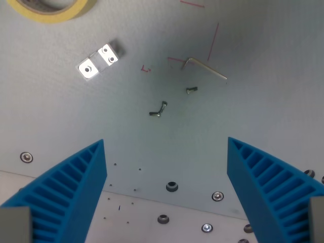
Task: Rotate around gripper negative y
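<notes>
The gripper (166,144) hangs spread wide over the table (263,61), its blue fingers (76,187) grasping nothing. Beyond the left finger lie a tape roll (50,10) and a bracket (98,62); past the gap between the fingers lie three screws (158,109), and farther off an Allen key (203,67), all well apart from the fingers.

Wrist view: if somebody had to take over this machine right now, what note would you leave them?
Gripper: open, holding nothing, its two blue fingers wide apart above the grey table.
On the table: a metal bracket, an L-shaped hex key, one screw, two more touching, and a roll of yellow tape at the top edge.
Done: cannot tell from one picture how far the tilt has gone.
Left: the tilting move; nothing needs picking up.
</notes>
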Available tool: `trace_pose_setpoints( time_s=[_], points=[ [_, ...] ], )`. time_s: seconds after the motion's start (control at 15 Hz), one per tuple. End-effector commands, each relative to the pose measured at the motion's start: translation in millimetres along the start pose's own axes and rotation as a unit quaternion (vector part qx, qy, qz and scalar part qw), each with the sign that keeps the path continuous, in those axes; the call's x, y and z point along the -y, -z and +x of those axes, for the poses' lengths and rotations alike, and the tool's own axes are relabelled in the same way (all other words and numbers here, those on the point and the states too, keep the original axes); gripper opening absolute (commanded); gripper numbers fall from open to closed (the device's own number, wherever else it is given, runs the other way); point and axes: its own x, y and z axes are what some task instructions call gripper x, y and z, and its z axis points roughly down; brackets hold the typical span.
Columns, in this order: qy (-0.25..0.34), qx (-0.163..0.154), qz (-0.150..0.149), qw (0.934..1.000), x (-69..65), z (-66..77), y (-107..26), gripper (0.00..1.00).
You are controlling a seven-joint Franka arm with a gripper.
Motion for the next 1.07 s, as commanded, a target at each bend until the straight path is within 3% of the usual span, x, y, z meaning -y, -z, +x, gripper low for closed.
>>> trace_pose_setpoints(
  time_s=[0.07,1.07],
  points=[
    [0.000,0.004,-0.001,1.0000,-0.3,-0.2,2.6,1.00],
    [0.000,0.104,-0.001,0.9946,-0.3,-0.2,2.6,1.00]
  ],
)
